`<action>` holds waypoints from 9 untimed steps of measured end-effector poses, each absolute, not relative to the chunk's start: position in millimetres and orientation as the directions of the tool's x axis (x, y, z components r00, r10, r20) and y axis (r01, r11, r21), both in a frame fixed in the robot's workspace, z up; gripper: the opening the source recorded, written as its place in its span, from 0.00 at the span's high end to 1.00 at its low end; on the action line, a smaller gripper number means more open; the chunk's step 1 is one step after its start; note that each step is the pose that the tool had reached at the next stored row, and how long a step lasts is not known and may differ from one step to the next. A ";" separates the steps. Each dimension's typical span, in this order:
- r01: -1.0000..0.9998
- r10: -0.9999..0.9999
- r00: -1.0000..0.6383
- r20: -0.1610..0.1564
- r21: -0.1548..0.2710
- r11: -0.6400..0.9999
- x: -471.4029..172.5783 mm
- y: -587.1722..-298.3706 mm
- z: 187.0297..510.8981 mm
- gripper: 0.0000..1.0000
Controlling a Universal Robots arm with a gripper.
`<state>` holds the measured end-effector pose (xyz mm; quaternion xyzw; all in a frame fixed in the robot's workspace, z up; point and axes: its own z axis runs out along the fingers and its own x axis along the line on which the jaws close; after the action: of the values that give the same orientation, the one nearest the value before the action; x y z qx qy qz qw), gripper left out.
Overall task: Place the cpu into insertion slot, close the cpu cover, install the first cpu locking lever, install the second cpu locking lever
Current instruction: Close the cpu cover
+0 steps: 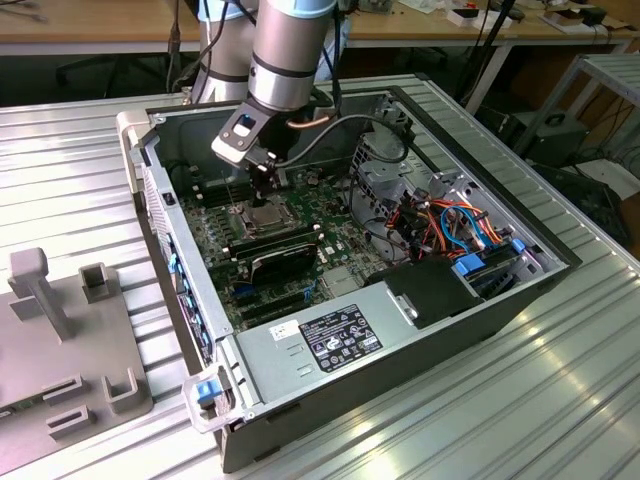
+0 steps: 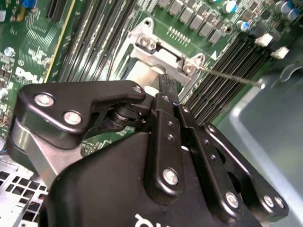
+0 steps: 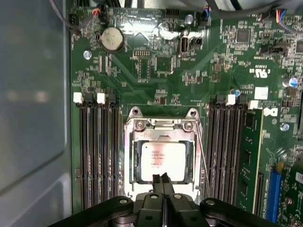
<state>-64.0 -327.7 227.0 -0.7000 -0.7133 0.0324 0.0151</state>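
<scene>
The cpu (image 3: pixel 163 160) lies in the insertion slot (image 3: pixel 130 163) on the green board, its silver top showing through the window of the cpu cover (image 3: pixel 161 135), which lies flat over it. My gripper (image 3: pixel 164 180) is shut with nothing between its fingers, tips just above the cover's edge nearest the wrist. One thin wire locking lever (image 3: pixel 203 161) runs along one side of the socket; in the second wrist view this lever (image 2: pixel 232 76) sticks out away from the cover (image 2: pixel 156 52). In the exterior view my gripper (image 1: pixel 265 192) hovers over the socket (image 1: pixel 258 216) inside the open computer case.
Long black memory slots (image 3: pixel 97 156) flank the socket on both sides. A power supply (image 1: pixel 330 340), drive cage (image 1: pixel 385 170) and loose cables (image 1: pixel 450 225) crowd the case. The case wall (image 3: pixel 33 118) stands close by. A grey fixture (image 1: pixel 60 330) sits on the table at the exterior view's left.
</scene>
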 end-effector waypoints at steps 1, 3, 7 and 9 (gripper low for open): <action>0.998 1.000 -0.020 -0.024 -0.067 0.018 -64.5 -327.7 226.9 0.89; 0.998 1.000 -0.020 -0.024 -0.067 0.018 -64.6 -327.7 226.9 0.89; 0.998 1.000 -0.019 -0.024 -0.067 0.018 -65.1 -327.7 226.8 0.89; 0.998 1.000 -0.020 -0.024 -0.067 0.018 -67.5 -327.7 226.3 0.89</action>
<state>-67.5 -327.7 226.3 -0.7000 -0.7133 0.0324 0.0151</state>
